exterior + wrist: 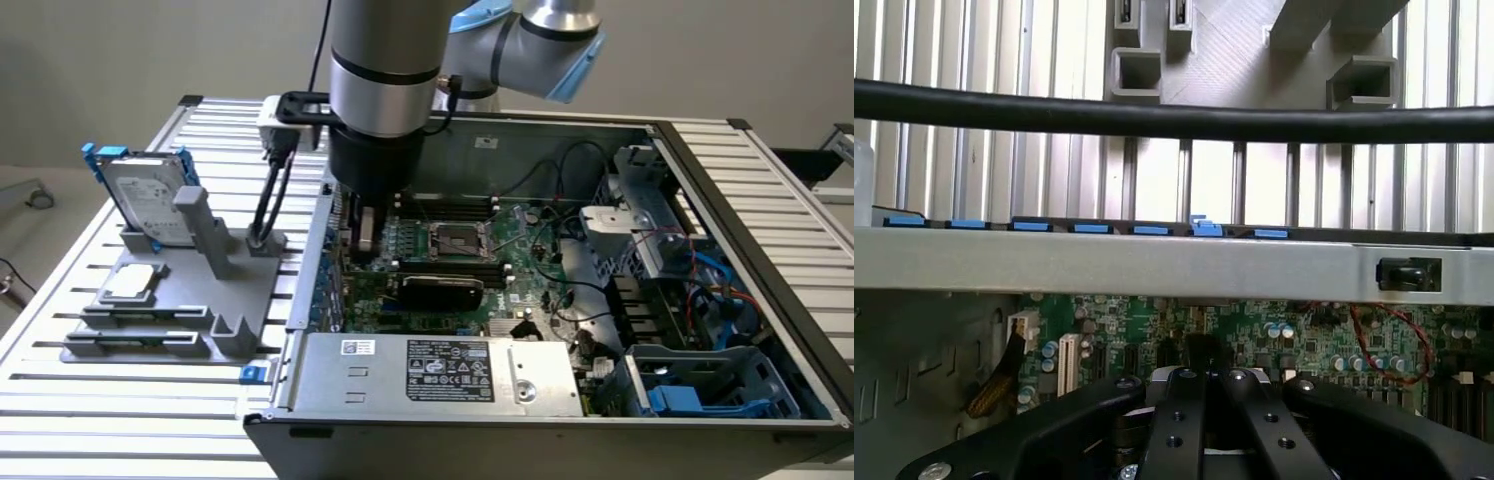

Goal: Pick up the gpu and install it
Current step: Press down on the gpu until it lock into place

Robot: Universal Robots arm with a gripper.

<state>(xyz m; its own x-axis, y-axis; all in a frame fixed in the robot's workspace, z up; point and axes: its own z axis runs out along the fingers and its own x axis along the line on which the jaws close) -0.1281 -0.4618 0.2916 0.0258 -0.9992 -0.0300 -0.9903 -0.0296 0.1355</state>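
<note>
Gpu on the motherboard, gripper low inside the case

The gpu (442, 290) stands on the motherboard (521, 235) near its front edge, just in front of the CPU socket (454, 240), apparently slotted in. The gripper (360, 238) hangs close over the board's edge nearest the case wall (318, 270), apart from the card; its fingers are closed on nothing. So low, a sideways move could strike components, and a half-seated card might tilt loose.

Ribbed metal table (747, 170); matt grey plastic stand (200, 290)
</note>
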